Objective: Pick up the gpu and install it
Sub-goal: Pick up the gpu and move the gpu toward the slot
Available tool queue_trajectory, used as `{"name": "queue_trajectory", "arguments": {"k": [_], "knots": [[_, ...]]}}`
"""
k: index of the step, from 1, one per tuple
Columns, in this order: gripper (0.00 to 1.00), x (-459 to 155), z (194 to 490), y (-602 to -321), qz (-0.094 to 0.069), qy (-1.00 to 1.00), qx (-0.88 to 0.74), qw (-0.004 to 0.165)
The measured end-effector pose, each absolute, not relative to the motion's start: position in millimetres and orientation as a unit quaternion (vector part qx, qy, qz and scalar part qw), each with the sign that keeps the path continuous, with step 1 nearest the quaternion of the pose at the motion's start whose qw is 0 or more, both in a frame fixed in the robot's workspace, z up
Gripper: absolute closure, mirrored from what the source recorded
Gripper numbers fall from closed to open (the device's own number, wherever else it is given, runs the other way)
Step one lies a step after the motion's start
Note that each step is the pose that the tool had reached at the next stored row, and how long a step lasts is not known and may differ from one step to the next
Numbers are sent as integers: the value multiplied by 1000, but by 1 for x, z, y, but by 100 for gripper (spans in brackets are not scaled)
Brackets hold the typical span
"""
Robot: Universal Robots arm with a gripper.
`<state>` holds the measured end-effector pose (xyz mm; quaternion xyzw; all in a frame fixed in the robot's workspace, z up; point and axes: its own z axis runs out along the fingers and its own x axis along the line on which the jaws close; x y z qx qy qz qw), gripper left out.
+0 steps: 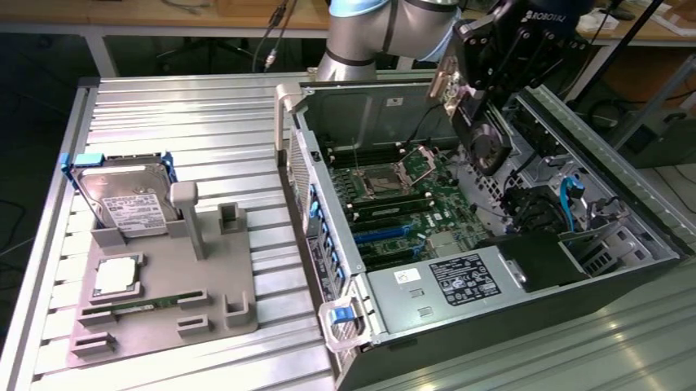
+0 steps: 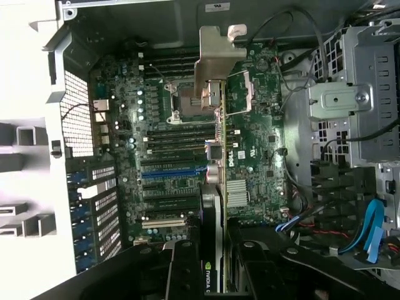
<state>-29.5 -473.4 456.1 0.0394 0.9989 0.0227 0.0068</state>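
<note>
In the exterior view, an open computer case (image 1: 299,155) is seen lying on its side on a ribbed metal worktop (image 1: 185,114), with its motherboard (image 1: 408,204) exposed. The end effector (image 1: 484,102) is held above the open side of the case, toward the case's far end, and is closed on the gpu (image 1: 490,151). The card is carried on edge over the interior of the case. Its round black fan (image 1: 491,153) is turned toward the camera, and its end bracket (image 1: 444,85) is directed at the case's far wall. Beside the case, on the exterior view's left, a grey holder (image 1: 163,285) is set on the worktop. On it a hard drive (image 1: 125,199) with a white label and a blue frame is stood upright, while a processor chip (image 1: 116,277) and a green memory stick (image 1: 147,303) are laid flat.

In the wrist view, the gpu (image 2: 217,144) is seen edge-on, clamped between the two dark fingers (image 2: 181,269) of the end effector (image 2: 212,256), one pressed to each face. The end bracket (image 2: 215,53) is seen at the card's far end. The card is held over the motherboard (image 2: 169,156) inside the case (image 2: 69,100), in line with the processor socket (image 2: 181,100). A metal drive cage (image 2: 350,100) and a blue cable (image 2: 375,225) are seen inside the case, at the side opposite its perforated wall. The card's lower edge is clear of the motherboard.
</note>
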Motion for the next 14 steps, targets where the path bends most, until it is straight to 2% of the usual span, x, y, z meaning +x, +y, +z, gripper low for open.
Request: {"name": "queue_trajectory", "arguments": {"k": [14], "knots": [[73,-5,456,-473,23,999,39,7]]}}
